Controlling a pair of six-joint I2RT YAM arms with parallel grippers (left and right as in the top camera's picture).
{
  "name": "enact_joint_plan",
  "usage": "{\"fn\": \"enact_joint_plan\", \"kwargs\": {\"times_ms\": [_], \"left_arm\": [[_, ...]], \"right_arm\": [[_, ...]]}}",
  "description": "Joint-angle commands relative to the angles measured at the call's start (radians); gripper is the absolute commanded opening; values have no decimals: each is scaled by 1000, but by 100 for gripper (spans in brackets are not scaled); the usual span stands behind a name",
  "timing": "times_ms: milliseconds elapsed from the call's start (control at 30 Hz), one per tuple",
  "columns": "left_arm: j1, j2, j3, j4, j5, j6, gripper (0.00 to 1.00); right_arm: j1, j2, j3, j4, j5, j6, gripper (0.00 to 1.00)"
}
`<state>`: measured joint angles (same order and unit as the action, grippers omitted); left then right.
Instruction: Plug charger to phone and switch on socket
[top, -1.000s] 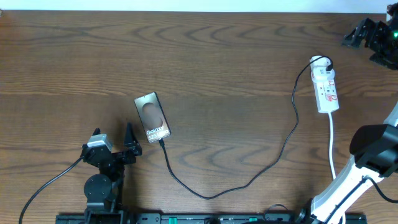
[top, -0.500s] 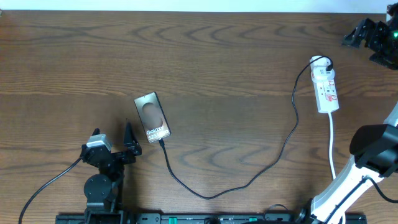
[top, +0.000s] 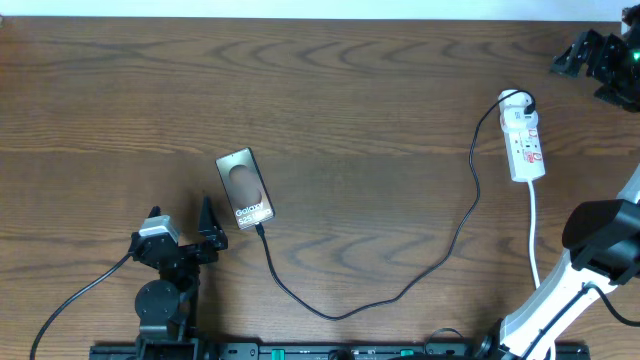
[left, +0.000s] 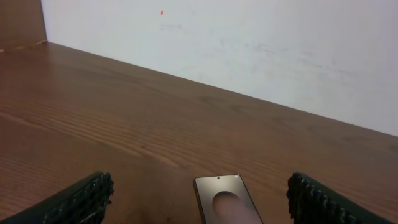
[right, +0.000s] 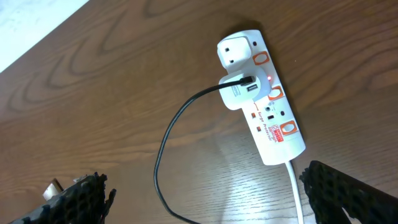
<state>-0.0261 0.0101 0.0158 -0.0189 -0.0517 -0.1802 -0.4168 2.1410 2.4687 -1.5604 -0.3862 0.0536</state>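
1. From overhead, the bench (top: 350, 100) is evenly and fairly brightly lit from above. Its grain is sharp, and shadows are short and soft.
2. Past the bench's far edge, a thin strip is blown out to white.
3. In the right wrist view, a pale patch of glare lies on the wood just beside the socket (right: 267, 106).
4. In the left wrist view, the wall (left: 249, 50) is flatly lit, and the phone (left: 227, 199) carries a soft reflection.
5. In both wrist views, the jaws at the bottom corners are dark and a little soft.
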Motion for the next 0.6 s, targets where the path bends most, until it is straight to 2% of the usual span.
{"fn": "enact_joint_plan", "kwargs": {"times_ms": [0, 367, 567], "left_arm": [[5, -5, -12, -48, -35, 0, 91], [5, -5, -12, -48, -35, 0, 91], [5, -5, -12, -48, -35, 0, 91]], "right_arm": [[-4, 8, 17, -3, -9, 13, 99], [-4, 8, 17, 6, 24, 5, 99], [36, 6, 16, 110, 9, 5, 99]]}}
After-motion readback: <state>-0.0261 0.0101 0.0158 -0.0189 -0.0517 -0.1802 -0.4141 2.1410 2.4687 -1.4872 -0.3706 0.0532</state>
